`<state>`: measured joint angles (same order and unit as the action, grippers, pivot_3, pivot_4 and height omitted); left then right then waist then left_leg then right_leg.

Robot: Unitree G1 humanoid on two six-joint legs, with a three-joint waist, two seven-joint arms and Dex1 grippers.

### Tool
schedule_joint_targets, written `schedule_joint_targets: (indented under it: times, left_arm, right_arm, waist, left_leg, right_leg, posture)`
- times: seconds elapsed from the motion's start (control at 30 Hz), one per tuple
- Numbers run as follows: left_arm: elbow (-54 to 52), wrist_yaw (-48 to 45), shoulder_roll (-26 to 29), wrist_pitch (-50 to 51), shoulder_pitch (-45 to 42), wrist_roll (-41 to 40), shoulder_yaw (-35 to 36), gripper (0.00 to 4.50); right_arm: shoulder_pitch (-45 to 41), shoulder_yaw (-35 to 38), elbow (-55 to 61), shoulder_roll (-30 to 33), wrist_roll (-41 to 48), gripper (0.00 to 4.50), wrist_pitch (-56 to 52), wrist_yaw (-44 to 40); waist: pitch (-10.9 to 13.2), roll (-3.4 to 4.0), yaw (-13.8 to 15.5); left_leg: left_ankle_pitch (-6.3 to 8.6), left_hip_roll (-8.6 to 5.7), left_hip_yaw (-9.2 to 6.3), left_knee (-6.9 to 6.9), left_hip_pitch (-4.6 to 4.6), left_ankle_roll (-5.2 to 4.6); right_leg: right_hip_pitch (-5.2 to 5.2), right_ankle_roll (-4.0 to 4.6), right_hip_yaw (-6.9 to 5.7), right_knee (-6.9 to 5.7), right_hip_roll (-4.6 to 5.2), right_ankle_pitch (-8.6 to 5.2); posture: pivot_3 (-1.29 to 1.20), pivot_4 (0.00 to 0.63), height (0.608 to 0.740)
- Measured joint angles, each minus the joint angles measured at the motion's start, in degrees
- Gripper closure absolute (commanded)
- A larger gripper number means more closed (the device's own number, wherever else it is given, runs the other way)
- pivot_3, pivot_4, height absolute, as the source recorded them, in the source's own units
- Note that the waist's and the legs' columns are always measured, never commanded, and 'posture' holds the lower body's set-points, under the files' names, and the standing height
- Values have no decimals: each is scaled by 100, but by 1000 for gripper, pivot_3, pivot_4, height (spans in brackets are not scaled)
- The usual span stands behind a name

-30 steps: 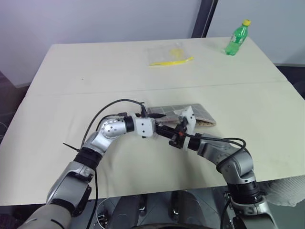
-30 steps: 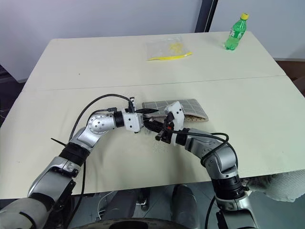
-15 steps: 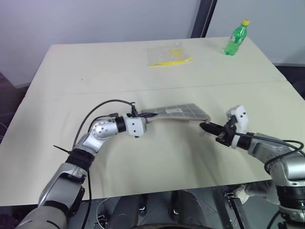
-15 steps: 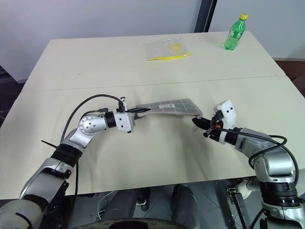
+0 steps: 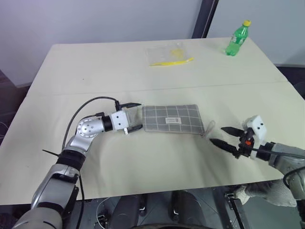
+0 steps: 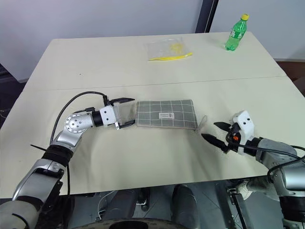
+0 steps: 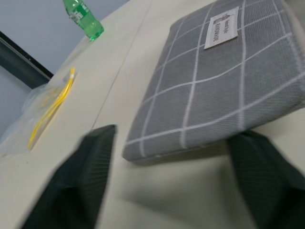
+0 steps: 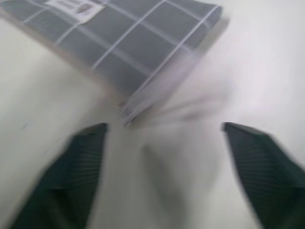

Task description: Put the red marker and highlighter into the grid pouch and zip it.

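I am seeing the grid pouch [image 5: 172, 119] lying flat, and whether its zipper is fully closed is too small to tell from the head views. Nothing inside it is showing. In the right wrist view the pouch corner [image 8: 143, 43] is smearing into a pale blur toward 3 o'clock, so I am not making out the zipper pull there. In the left wrist view the pouch is running off the picture at 3 o'clock, and its white label [image 7: 222, 28] is carrying print too small to read. The contents of the clear bag [image 5: 169, 53] at 12 o'clock on the desk [image 5: 95, 71] are reading only as yellow streaks.
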<state>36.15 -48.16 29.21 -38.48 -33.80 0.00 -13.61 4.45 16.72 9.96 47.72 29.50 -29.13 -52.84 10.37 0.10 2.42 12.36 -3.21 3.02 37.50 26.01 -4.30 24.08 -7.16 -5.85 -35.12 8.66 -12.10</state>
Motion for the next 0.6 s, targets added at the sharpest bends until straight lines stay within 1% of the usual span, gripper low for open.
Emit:
schedule_joint_targets:
  times: [0.1,0.2,0.27,0.37,0.43,0.5,0.6]
  left_arm:
    - [82,89,90,18,56,-78,260,17]
    - [-227,-77,113,614,342,-632,615,17]
    - [-688,-243,210,1121,693,-979,780,17]
    - [-1362,-391,467,1946,1398,-1356,1031,17]
    - [-1706,-402,555,2371,1758,-1540,1203,17]
    - [-1999,-366,557,2692,1948,-1713,1392,17]
    - [-2318,-240,543,2949,1970,-1888,1623,17]
  right_arm:
    - [515,395,141,323,3,8,32,-316]
    - [816,690,441,319,76,8,148,-490]
    - [876,873,616,201,155,8,292,-510]
    - [1011,1139,788,-141,159,8,798,-510]
    - [1180,1161,796,-287,70,8,1120,-539]
    - [1329,1127,804,-427,-9,8,1376,-560]
    - [1354,982,796,-448,-190,8,1605,-551]
  waist:
    - [0,0,-4]
    - [0,0,-29]
    - [0,1,-42]
    - [-1,1,-25]
    - [0,2,10]
    - [0,1,43]
    - [-1,2,12]
  left_leg:
    - [0,2,-1,-1,0,1]
    - [1,6,-2,-4,0,1]
    - [1,8,-2,-6,-1,2]
    - [1,10,-2,-15,-14,3]
    - [1,9,-3,-15,-15,3]
    - [1,9,-3,-14,-15,3]
    - [2,9,0,-17,-19,3]
  right_leg:
    - [0,0,1,1,4,0]
    - [-4,0,3,2,5,0]
    - [-1,0,7,2,3,0]
    - [6,0,13,7,3,-2]
    - [3,2,13,13,4,-3]
    - [-2,21,21,22,4,-13]
    - [-4,25,35,28,0,-15]
  posture:
    - [0,150,740]
    - [0,150,740]
    - [0,150,740]
    - [0,150,740]
    - [0,150,740]
    - [0,150,740]
    - [0,150,740]
